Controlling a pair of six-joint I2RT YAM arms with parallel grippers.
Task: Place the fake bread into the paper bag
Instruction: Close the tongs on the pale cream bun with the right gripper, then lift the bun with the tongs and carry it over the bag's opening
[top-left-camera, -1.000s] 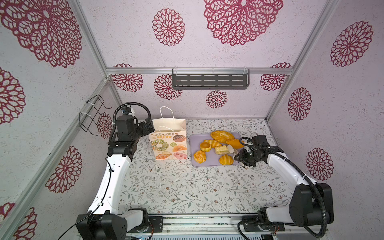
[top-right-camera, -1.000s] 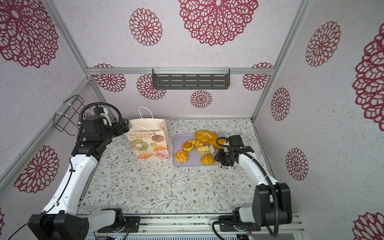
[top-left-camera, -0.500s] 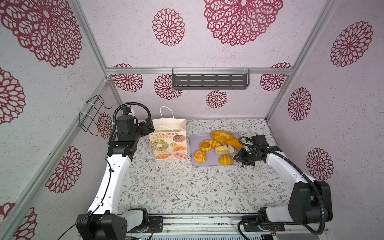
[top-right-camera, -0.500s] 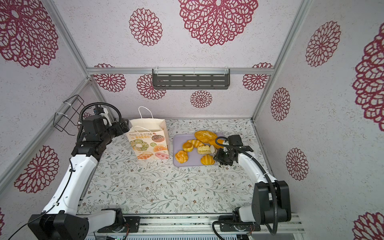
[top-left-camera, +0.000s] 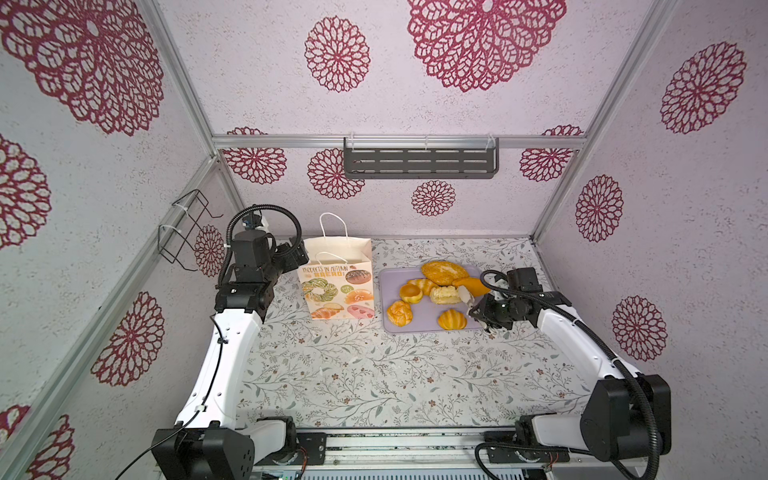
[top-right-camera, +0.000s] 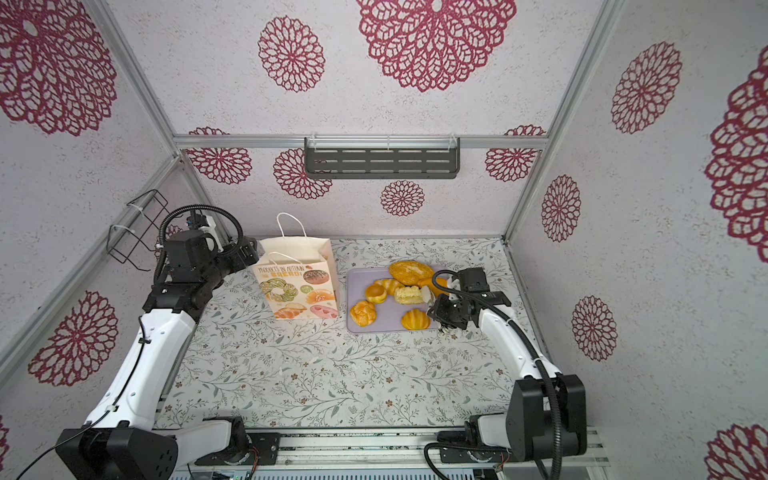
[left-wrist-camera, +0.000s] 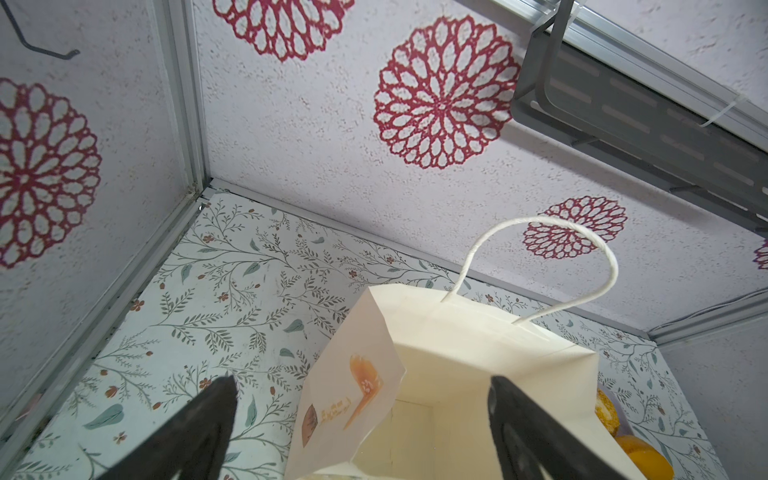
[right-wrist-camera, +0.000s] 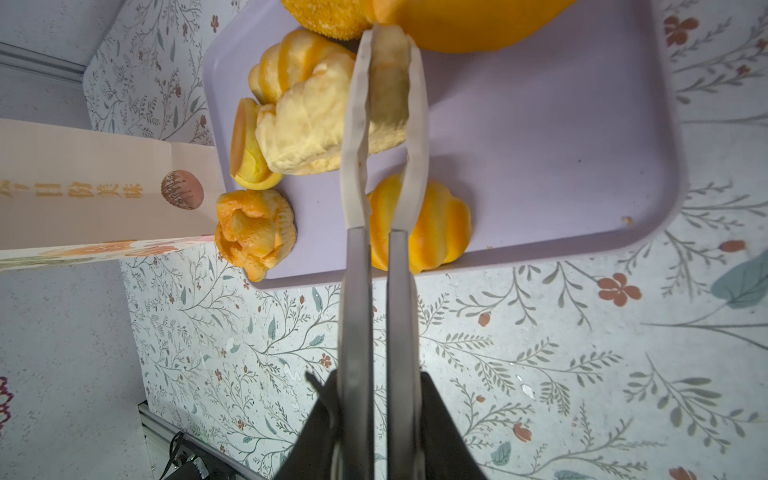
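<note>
On the lilac tray (top-left-camera: 424, 322) to the right of the paper bag (top-left-camera: 338, 286), all seven pieces of fake bread lie together, so none has gone into the bag yet. The right gripper (right-wrist-camera: 388, 54) is clenched on the pale crumbly slice (right-wrist-camera: 307, 124), with its white fingers (right-wrist-camera: 355, 124) pinching one end and most of the slice hanging out to one side. The free end touches the small round bun (right-wrist-camera: 245, 149) and the croissant (right-wrist-camera: 291, 62). Whether the slice has cleared the tray floor is hard to tell from these views.

The step in hand looks like the lift and carry. Because the grip sits off-centre, the slice will probably droop or swing, so a slow, straight rise is wise before any sideways travel, and it keeps the neighbours from being dragged along. The shell-shaped bun (top-left-camera: 452, 319) lies just under the fingers (an easy one to clip on the way out).

The bag stands upright on the bench (top-left-camera: 374, 374) with its mouth open. The left gripper (left-wrist-camera: 360, 386) has its fingers spread wide astride the bag's side wall near the rim, grasping nothing. Closing them there would steady the bag. The slice should be released low inside the mouth, not dropped from above.
</note>
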